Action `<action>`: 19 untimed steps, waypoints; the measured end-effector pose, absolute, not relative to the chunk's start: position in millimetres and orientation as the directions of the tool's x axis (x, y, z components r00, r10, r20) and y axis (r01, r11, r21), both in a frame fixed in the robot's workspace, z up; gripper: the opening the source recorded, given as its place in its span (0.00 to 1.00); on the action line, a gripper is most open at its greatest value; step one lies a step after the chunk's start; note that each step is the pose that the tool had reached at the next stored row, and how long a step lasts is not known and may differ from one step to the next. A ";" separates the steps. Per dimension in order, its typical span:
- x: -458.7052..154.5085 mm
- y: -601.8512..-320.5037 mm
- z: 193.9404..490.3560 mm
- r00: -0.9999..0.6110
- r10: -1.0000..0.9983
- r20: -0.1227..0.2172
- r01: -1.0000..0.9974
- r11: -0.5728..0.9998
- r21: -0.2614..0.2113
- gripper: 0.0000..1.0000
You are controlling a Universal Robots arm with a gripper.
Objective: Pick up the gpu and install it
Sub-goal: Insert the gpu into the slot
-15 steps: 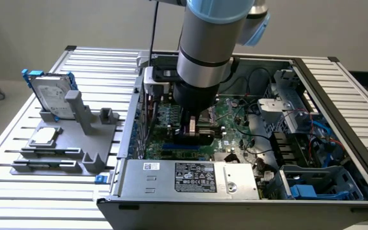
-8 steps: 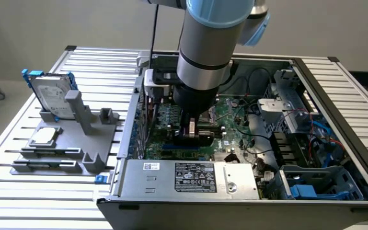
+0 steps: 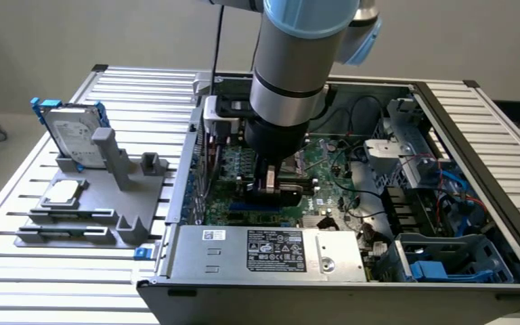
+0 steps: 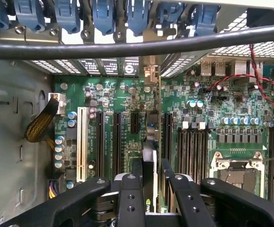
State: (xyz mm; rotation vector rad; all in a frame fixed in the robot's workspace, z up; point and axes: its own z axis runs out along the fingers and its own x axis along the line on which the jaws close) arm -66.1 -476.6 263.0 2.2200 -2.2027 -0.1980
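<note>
Grip: end effector (image 4: 151,166) clamps gpu (image 4: 148,156) edge-on, card hanging at exterior view's 6 o'clock from it, long axis parallel to expansion slots (image 4: 117,142).

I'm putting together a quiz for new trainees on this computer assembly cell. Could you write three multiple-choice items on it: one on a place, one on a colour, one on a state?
1. Where does the hard drive stand?
A. Upright on the grey stand, outside the computer case
B. Inside the case
C. On top of the power supply

2. What colour is the hard drive's frame?
A. Red
B. Blue
C. Yellow

3. What is the gripper doing?
A. Hanging empty
B. Holding a cable
C. Holding the graphics card between its fingers

Answers:
1 A: the exterior view shows it upright on the stand, at that view's left, beside the case.
2 B: blue edges show around the silver drive.
3 C: the wrist view shows the thin card edge-on between the fingers, above the board.
</note>
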 end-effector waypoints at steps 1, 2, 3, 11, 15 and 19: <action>-66.1 -476.4 263.0 0.001 -0.996 -0.084 -0.995 -0.008 0.095 0.26; -66.1 -476.4 263.0 -0.003 -0.996 -0.084 -0.996 -0.005 0.095 0.26; -66.1 -476.3 262.9 -0.007 -0.996 -0.083 -0.995 -0.001 0.095 0.26; -66.2 -476.4 263.1 -0.032 -0.996 -0.080 -0.995 0.024 0.097 0.26; -66.1 -476.3 263.0 -0.032 -0.996 -0.079 -0.995 0.024 0.099 0.26; -66.1 -476.3 263.0 -0.032 -0.997 -0.075 -0.995 0.025 0.100 0.26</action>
